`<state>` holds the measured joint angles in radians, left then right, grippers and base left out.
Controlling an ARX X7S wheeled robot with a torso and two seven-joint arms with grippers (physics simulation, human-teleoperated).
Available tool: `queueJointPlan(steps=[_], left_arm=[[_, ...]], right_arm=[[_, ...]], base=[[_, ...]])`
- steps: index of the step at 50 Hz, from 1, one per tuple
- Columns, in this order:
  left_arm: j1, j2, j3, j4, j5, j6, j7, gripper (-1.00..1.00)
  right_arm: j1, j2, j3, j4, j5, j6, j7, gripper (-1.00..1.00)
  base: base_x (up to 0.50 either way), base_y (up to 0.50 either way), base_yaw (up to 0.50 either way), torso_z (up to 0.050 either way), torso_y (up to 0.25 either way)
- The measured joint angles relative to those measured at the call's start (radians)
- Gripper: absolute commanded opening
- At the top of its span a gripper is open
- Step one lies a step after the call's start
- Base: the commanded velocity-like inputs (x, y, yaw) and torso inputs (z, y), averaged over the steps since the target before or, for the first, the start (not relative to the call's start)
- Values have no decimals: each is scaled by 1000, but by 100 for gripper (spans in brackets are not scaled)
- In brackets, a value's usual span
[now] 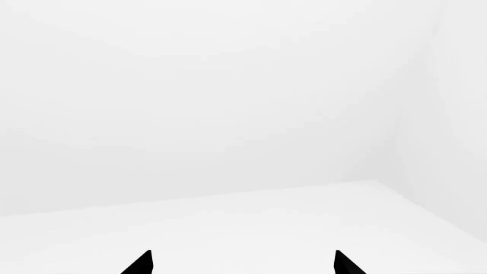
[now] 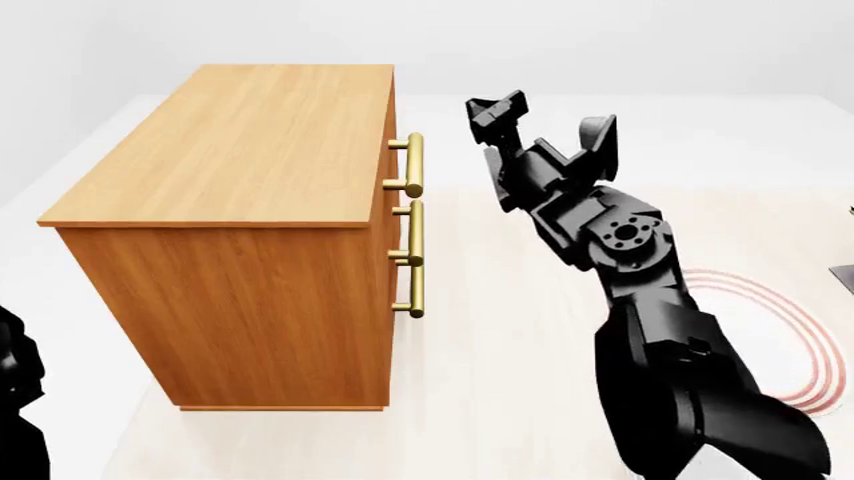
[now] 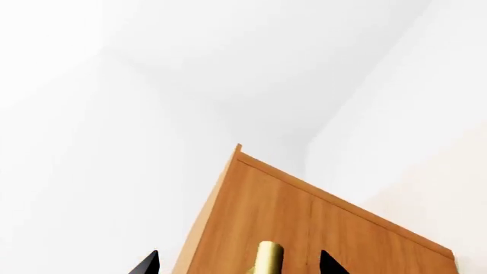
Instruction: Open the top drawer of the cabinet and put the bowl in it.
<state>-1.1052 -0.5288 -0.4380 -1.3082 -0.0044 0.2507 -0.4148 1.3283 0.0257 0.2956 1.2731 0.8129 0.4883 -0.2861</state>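
Head view, nearest: my right arm (image 2: 667, 340) fills the lower right of the picture, black and bulky, reaching up and forward.
Plate: a white plate with red rings (image 2: 801, 340) peeks out from behind that arm on the pale floor; only its left part is covered.
Left arm: only a dark sliver (image 2: 16, 400) at the lower left edge.
Right gripper: my right gripper (image 2: 541, 122) hangs out in front of the cabinet face, level with the upper handle, well apart from it, fingers spread wide with nothing between them.
Right wrist view: two black fingertips (image 3: 148, 264) at the picture's edge with the brass handle end (image 3: 268, 258) lined up between them, not touching.
Cabinet: the cabinet (image 2: 240, 250) stands to my left, orange-brown, drawer front turned to the right.
Top drawer: the top drawer (image 2: 395, 160) sits flush and closed, its brass bar (image 2: 414, 165) standing off the front; lower handles (image 2: 414, 255) follow beneath.
Left gripper: in the left wrist view my left gripper (image 1: 243, 264) shows two tips set well apart, facing blank white floor and wall.
Bowl: I can't find it in any picture.
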Motion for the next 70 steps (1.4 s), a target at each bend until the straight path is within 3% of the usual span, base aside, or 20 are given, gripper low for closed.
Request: queueJointPlan(steps=[23,39,70], left_arm=[[-6,0,4,0,5,0,5,100],[-7,-1,8,0,6,0,4,100],[-9,1,21,0,7,0,0,100]], right_arm=[[-43,-23,-343,32,352,-61,7,100],[-62,-25,-695,35,685,-116,1,100],[-31,-26,-1681,32,1621,-253,-99,100]], base=[[0,0,0,0,0],[0,0,0,0,0],[0,0,0,0,0]])
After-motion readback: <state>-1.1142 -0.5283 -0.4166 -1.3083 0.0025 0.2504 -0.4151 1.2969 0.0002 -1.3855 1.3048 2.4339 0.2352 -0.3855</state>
